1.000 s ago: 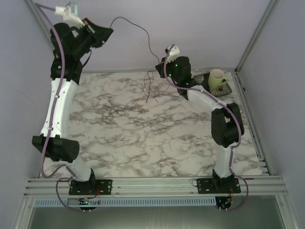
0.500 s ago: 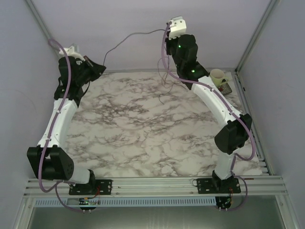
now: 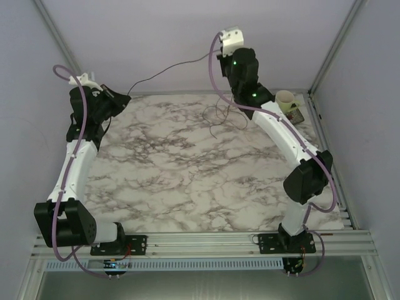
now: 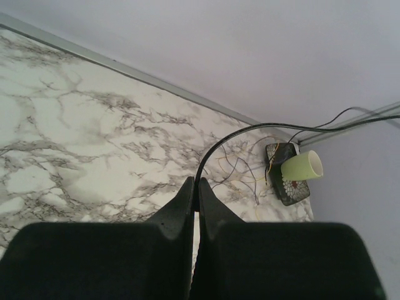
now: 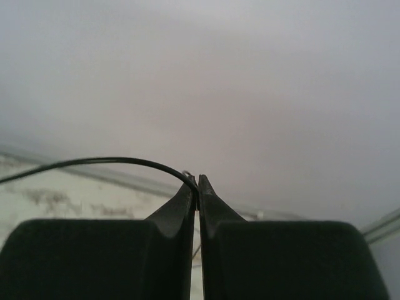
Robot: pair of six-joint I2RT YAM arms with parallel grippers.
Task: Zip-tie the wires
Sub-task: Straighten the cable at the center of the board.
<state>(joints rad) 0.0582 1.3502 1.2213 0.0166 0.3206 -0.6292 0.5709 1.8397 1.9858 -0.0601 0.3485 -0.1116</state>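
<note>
Evidently both tools are pinched fully shut on one strand of the thin, dark, hair-fine flexible wires (image 3: 170, 67). The left tool (image 4: 195, 195) grips it between its very tips above the far-left part of the white-and-grey marbled worktop (image 3: 187, 175). The right tool (image 5: 198, 190) holds the other end, high up at the far side. Between them the strand hangs in a shallow arc through the air. The other strands dangle in loose curls below the right tool, towards the far worktop and near the pale green cup (image 4: 302, 167) on its dark patterned tray (image 4: 290, 190). I judge the wires nearly weightless, limp yet springy, and prone to slip and tangle. They are best pinched firmly where the strands bunch together, not at a free end.
</note>
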